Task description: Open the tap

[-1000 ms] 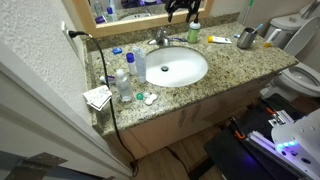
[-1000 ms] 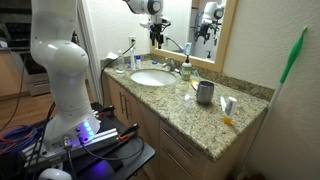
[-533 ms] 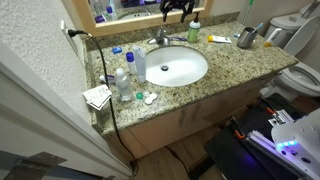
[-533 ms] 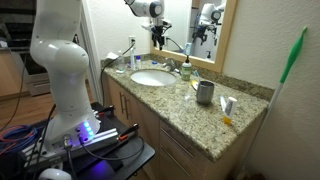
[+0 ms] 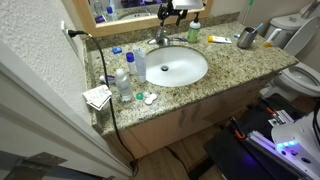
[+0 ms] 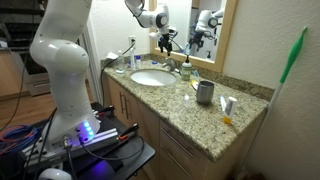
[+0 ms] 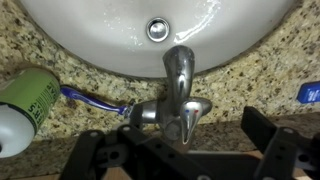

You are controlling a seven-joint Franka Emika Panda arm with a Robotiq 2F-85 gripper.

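Note:
The tap (image 7: 178,75) is a small chrome faucet with a short spout over the white oval basin (image 7: 100,30) and a lever handle marked with a red and a blue dot. It shows in both exterior views (image 5: 160,38) (image 6: 174,66) at the back of the basin (image 5: 192,72) (image 6: 150,80). My gripper (image 7: 183,150) is open, its two black fingers either side of the lever handle and apart from it. In both exterior views the gripper (image 5: 166,14) (image 6: 166,42) hangs just above the tap.
A green-and-white bottle (image 7: 25,105) stands and a toothbrush (image 7: 90,97) lies beside the tap. Clear plastic bottles (image 5: 124,80) stand on the granite counter, and a metal cup (image 6: 205,93) sits further along it. The mirror frame (image 6: 228,40) is behind the tap. A toilet (image 5: 300,75) stands beside the counter.
My gripper has moved down and sideways along the back of the counter to a spot just above the tap. Nothing else has moved.

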